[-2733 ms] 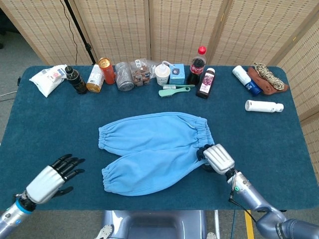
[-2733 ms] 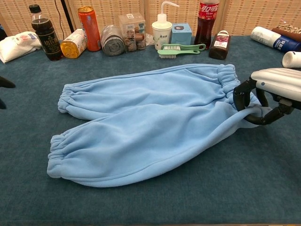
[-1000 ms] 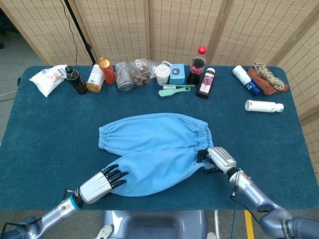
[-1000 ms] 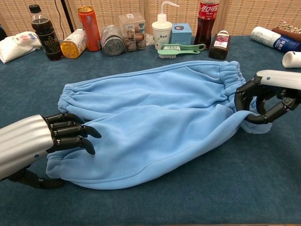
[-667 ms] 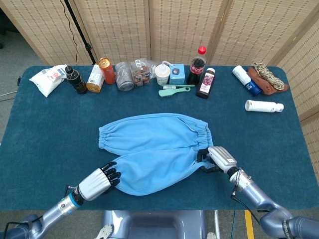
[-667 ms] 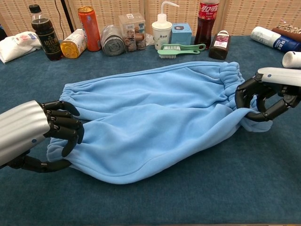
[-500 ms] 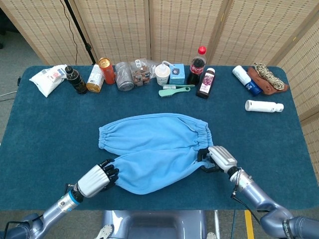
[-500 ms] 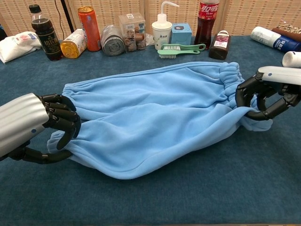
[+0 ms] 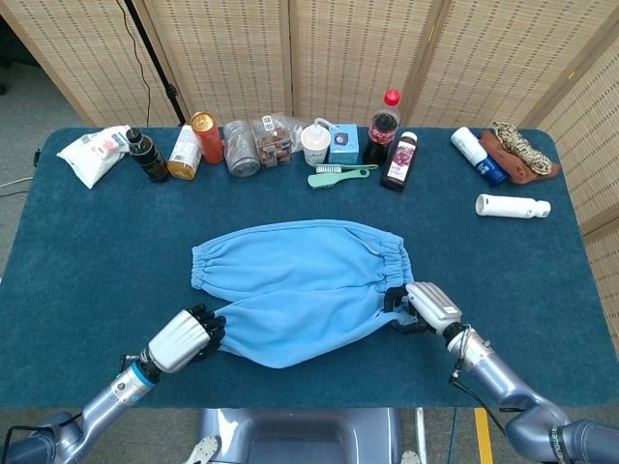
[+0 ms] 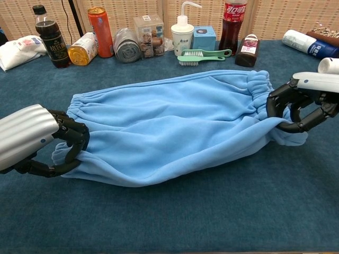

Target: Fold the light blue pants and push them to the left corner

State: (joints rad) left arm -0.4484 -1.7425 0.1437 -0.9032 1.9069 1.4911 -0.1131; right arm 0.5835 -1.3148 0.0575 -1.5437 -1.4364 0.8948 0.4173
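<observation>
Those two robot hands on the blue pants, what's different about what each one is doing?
The left hand grips the pants at the cuff end of the near leg, while the right hand grips them at the gathered waistband end. In the chest view the left hand shows nearer the camera, the right hand further back. Both have dark fingers curled into light blue fabric, and both have silvery backs.
</observation>
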